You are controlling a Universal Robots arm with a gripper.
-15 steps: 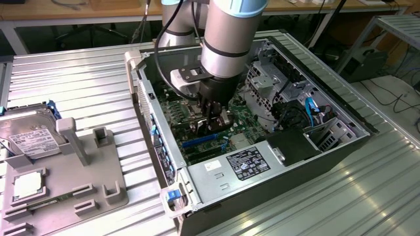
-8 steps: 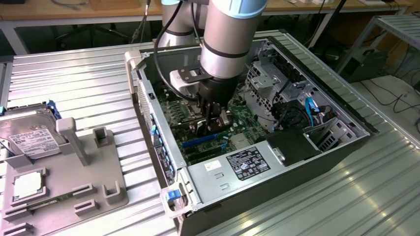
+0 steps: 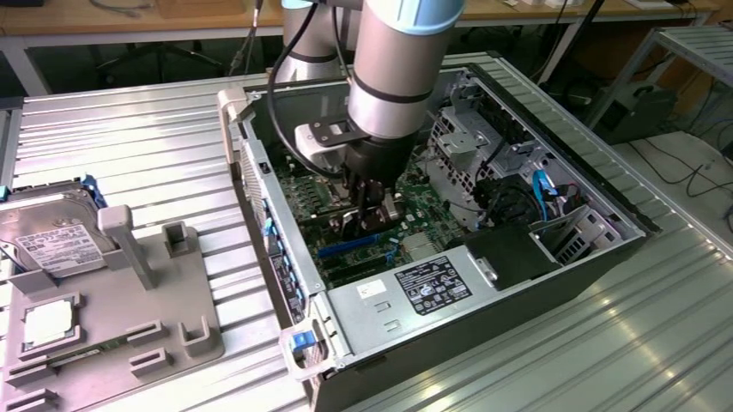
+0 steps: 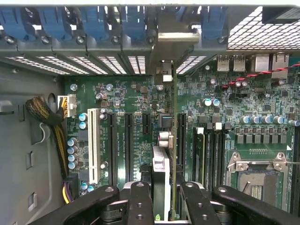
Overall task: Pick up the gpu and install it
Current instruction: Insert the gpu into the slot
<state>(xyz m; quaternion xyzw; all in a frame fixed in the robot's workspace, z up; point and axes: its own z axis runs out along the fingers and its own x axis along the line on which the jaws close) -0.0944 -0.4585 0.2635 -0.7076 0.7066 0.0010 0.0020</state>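
Open computer case (image 3: 596,184) lying on the desk (image 3: 137,146), its motherboard (image 4: 262,117) facing up toward you. The end effector (image 4: 161,199) reaches down into the case, its fingers narrowed onto the gpu (image 4: 161,164). You see the card edge-on, upright over the expansion slots (image 4: 126,140), one end toward the case's rear wall. Pick-up looks complete. Whether the card is fully seated you cannot tell, so installation appears unfinished.
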